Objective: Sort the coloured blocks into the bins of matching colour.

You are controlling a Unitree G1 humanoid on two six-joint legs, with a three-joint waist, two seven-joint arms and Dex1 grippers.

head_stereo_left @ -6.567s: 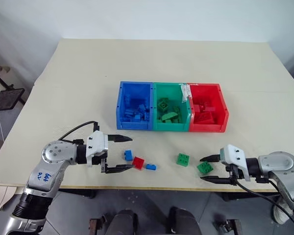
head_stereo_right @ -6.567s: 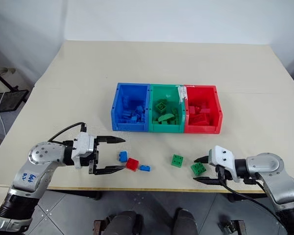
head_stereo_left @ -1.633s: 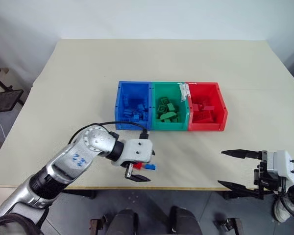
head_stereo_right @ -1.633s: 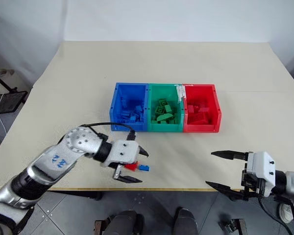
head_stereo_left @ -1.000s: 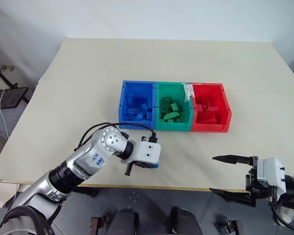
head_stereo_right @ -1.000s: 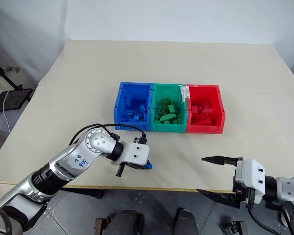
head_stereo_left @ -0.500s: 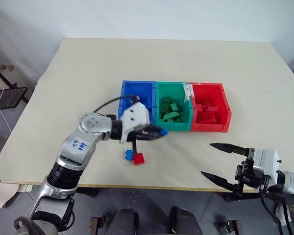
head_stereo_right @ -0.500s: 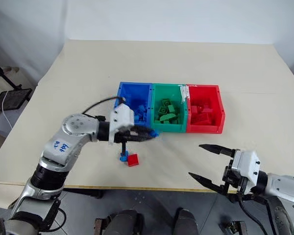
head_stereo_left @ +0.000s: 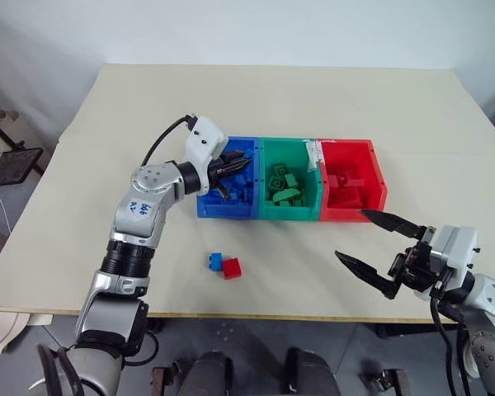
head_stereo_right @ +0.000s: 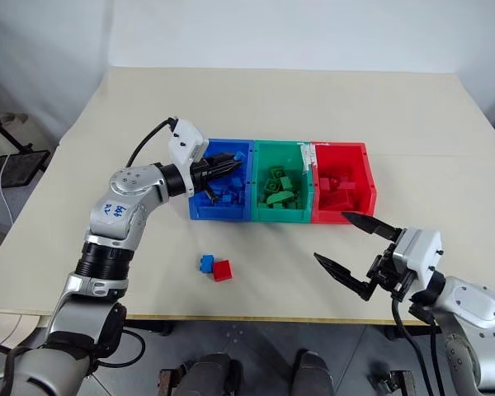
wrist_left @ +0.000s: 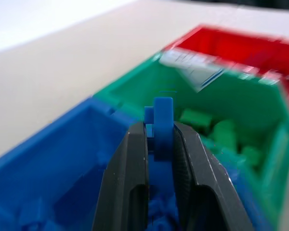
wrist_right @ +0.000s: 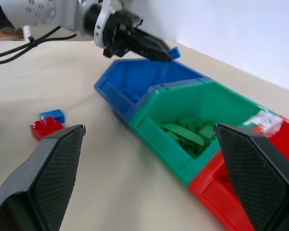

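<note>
Beige worktop (head_stereo_left: 148,107) | left claw (wrist_left: 160,144) clamped on blue block (wrist_left: 162,120) over blue bin (head_stereo_left: 208,206) | right claw (head_stereo_left: 378,247) spread wide, empty

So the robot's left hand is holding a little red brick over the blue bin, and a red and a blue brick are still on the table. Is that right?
Not quite: the brick in the left hand is blue, not red, as the left wrist view shows. The rest holds: it is over the blue bin, and a red brick and a blue brick are still on the table.
</note>
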